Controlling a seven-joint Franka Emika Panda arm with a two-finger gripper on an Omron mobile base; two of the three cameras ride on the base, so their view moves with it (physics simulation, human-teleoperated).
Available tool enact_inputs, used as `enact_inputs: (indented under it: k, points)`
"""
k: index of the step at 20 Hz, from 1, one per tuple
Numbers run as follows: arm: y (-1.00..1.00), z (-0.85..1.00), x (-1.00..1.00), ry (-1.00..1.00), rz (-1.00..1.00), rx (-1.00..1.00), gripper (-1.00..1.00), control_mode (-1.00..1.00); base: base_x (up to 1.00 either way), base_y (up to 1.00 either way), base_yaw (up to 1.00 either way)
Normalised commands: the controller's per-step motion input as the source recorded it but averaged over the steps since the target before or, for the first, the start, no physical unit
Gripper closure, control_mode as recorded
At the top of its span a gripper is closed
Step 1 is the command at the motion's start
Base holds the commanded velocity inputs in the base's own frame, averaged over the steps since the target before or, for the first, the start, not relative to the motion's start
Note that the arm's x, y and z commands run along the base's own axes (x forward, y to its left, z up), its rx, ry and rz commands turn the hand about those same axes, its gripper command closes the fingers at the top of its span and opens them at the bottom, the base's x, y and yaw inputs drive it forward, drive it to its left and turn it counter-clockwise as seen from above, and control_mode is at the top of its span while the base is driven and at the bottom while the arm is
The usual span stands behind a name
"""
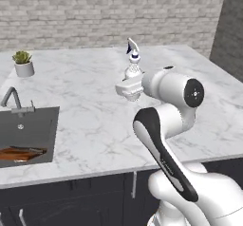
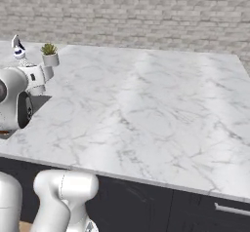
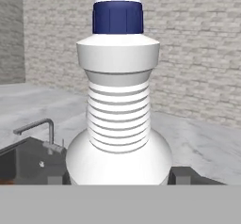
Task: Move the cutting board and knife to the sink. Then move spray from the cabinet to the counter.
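Because the small white plastic spray bottle (image 3: pixel 117 124) with the blue collar is hollow plastic, I judge that it is light and a little slippery, and that the smooth round body can turn or slide between the fingers. The hand (image 1: pixel 129 89) is clenched on the lower body of the bottle, which stands upright in it, over the white marble counter (image 1: pixel 95 116); I cannot tell if the base touches the surface. The wide lower part seems to me the best place to hold, not the ribbed neck or the trigger. The brown wooden cutting board (image 1: pixel 16 154) lies already in the dark grey sink (image 1: pixel 40 125), so the set-down of the bottle remains.
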Motion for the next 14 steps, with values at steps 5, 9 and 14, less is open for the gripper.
enact_inputs:
  k: [5,9,14]
  points:
    - [0.00,0.00,0.00,0.00,0.00,0.00,1.00,1.00,0.84,0.24,-0.02]
    - [0.07,-0.01,0.14,0.02,-0.01,-0.01,1.00,-1.00,0.45,0.26,-0.06]
    - [0.00,-0.12,0.48,0.26,0.12,-0.08,1.00,-1.00,0.00,0.00,0.00]
